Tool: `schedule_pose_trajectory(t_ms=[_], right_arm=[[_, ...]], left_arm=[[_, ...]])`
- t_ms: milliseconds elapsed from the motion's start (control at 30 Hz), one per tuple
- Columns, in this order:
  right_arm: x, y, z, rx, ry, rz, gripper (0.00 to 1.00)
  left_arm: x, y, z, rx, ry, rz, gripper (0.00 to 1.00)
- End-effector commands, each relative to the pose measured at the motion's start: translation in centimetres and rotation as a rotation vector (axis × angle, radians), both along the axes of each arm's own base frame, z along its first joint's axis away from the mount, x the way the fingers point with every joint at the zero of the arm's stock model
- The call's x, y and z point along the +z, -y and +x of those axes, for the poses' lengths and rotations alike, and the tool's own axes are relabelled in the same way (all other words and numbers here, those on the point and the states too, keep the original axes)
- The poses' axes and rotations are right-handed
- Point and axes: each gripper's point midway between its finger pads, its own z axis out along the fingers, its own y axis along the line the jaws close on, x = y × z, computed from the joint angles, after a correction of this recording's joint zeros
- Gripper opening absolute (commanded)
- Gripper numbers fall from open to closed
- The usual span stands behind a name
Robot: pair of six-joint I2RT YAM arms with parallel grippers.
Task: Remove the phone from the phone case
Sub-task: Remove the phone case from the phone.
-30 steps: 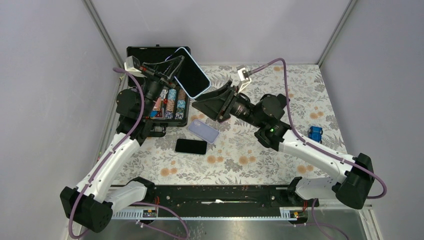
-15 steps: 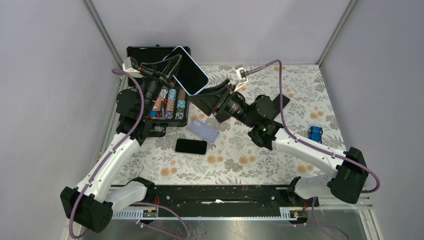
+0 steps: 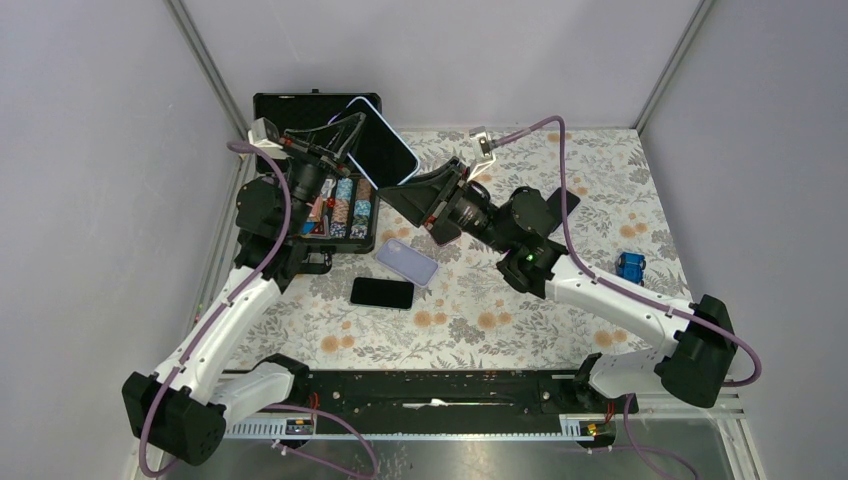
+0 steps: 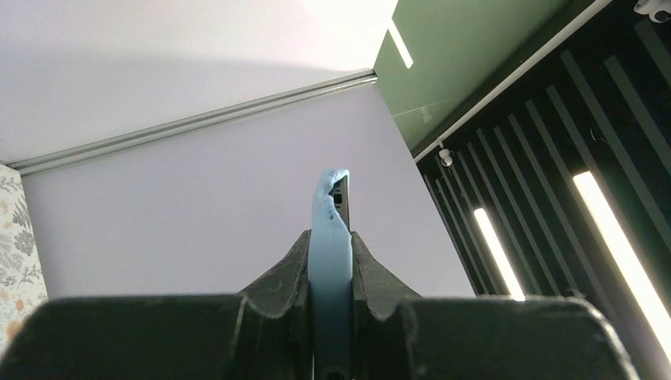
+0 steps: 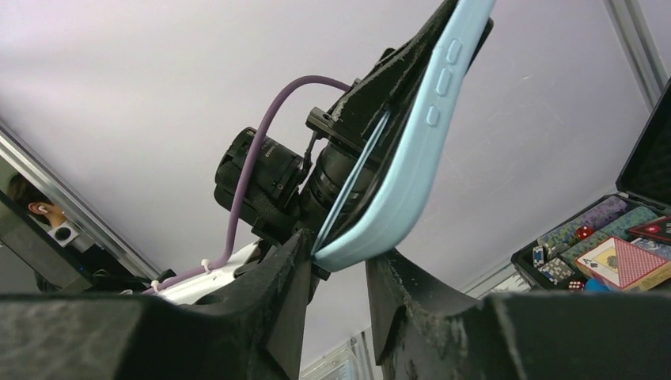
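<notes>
As left end effector clamps case | right end effector straddles corner, grip unclear

Tally on my table: at least three phones, two phone cases, one chip box, one blue oddment.
I count one black-screened phone inside a pale-blue rubbery phone case at eleven o'clock, one bare black slab phone at eight, another dark phone partly hidden behind my right arm, one lilac phone case at nine, one open black poker-chip box at ten and one small blue object at three.
</notes>
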Motion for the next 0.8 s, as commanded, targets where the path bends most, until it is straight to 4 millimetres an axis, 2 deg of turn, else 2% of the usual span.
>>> schedule_pose_trajectory(t_ms=[0, 133, 233, 433, 567, 767], right_arm=[[2.4, 0.7, -0.5, -0.010, 0.048, 0.035, 0.37], [1.6, 0.7, -0.1, -0.027, 0.040, 0.015, 0.32], [0.9, 0.3, 0.0, -0.024, 0.051, -0.027, 0.20], [-3.7, 0.1, 0.7, -0.072, 0.179, -0.263, 0.00], [-5.1, 1.2, 1.5, -0.129, 0.262, -0.362, 0.00], [-7.1, 1.9, 2.8, -0.160, 0.280, -0.442, 0.00]], left_arm=[[3.9, -1.4, -2.7, -0.006, 0.108, -0.094, 0.00], [4.0, -1.5, -2.9, -0.017, 0.100, -0.106, 0.00], [3.9, -1.4, -2.9, -0.036, 0.080, -0.122, 0.00], [3.8, -0.5, -2.8, -0.121, -0.016, -0.131, 0.00], [2.9, 0.1, -2.6, -0.163, -0.118, -0.095, 0.00], [3.1, 0.5, -2.8, -0.226, -0.177, -0.097, 0.00]])
